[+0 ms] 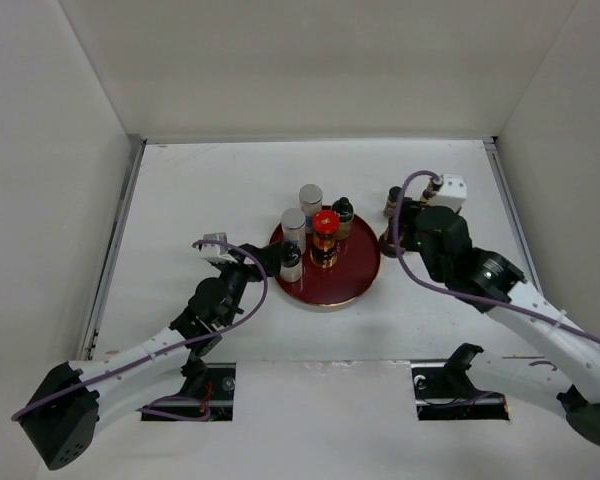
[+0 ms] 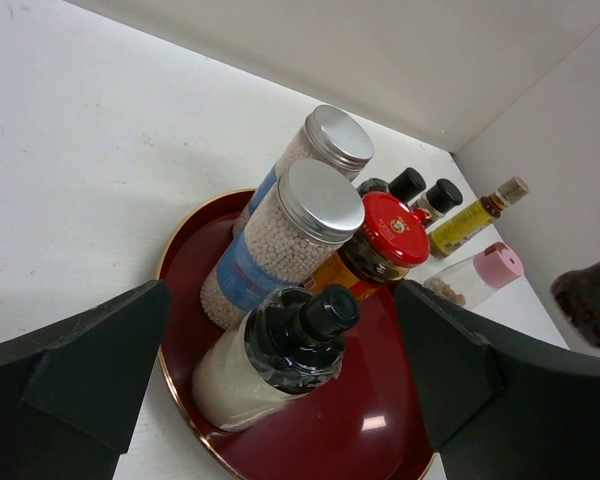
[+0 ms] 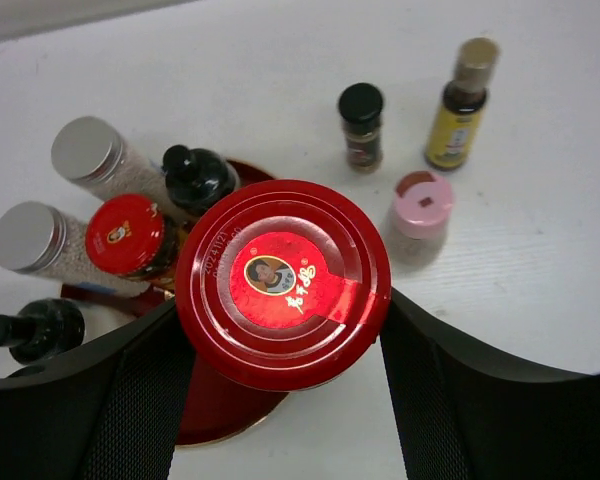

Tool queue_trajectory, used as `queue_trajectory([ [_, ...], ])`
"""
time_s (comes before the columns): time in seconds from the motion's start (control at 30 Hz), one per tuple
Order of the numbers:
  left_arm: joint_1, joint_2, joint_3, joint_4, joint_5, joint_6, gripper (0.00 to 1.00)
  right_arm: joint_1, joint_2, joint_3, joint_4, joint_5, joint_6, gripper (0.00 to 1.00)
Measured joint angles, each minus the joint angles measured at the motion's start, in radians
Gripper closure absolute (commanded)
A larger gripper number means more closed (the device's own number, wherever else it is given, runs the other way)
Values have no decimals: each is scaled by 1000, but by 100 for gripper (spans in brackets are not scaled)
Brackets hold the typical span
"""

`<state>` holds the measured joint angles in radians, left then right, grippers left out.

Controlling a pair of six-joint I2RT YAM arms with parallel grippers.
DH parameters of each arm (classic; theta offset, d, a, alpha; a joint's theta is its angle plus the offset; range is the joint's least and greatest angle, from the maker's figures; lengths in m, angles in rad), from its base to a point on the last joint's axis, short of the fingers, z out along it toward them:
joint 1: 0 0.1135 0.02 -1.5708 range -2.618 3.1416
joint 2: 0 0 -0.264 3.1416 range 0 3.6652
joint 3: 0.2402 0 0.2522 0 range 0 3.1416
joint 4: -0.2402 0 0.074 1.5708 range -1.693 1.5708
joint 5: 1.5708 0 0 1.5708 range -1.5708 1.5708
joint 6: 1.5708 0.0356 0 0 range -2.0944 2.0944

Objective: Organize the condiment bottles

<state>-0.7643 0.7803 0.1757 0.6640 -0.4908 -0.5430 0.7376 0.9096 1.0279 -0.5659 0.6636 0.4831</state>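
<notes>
On the round dark red tray [image 1: 352, 275] stand two white shakers with grey tops [image 2: 295, 225], a red-lidded brown jar [image 2: 388, 232], a black-capped dark bottle [image 1: 342, 211] and a black-capped bottle of white contents [image 2: 275, 352]. My left gripper [image 2: 280, 335] is open, with its fingers wide, to the left of that white bottle and not touching it. My right gripper [image 3: 282, 318] is shut on a second red-lidded jar [image 3: 283, 278], held at the tray's right edge. A pink-capped jar [image 3: 421, 212], a small black-capped jar [image 3: 361, 125] and a yellow bottle [image 3: 460, 105] stand on the table.
The white table is walled at the back and both sides. The loose bottles stand right of the tray, behind my right gripper [image 1: 395, 235]. The tray's front right part is bare.
</notes>
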Motion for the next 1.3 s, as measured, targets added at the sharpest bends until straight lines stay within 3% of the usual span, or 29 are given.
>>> queue_trajectory([
  [0.3, 19, 20, -8, -4, -4, -15, 0, -33, 349, -6, 260, -141, -68, 47],
  [0.53, 33, 34, -16, -1, -6, -24, 0, -68, 544, -13, 438, -157, -115, 47],
  [0.9, 37, 48, -17, 4, -6, -31, 0, -76, 610, -63, 542, -131, -136, 45],
  [1.03, 37, 48, -17, 5, -6, -31, 0, -84, 607, -106, 595, -111, -125, 39],
  [1.17, 37, 48, -17, 6, -6, -31, 0, -84, 594, -134, 628, -102, -113, 19],
  [1.3, 37, 48, -18, 6, -6, -31, 0, -84, 541, -142, 634, -97, -108, 10],
])
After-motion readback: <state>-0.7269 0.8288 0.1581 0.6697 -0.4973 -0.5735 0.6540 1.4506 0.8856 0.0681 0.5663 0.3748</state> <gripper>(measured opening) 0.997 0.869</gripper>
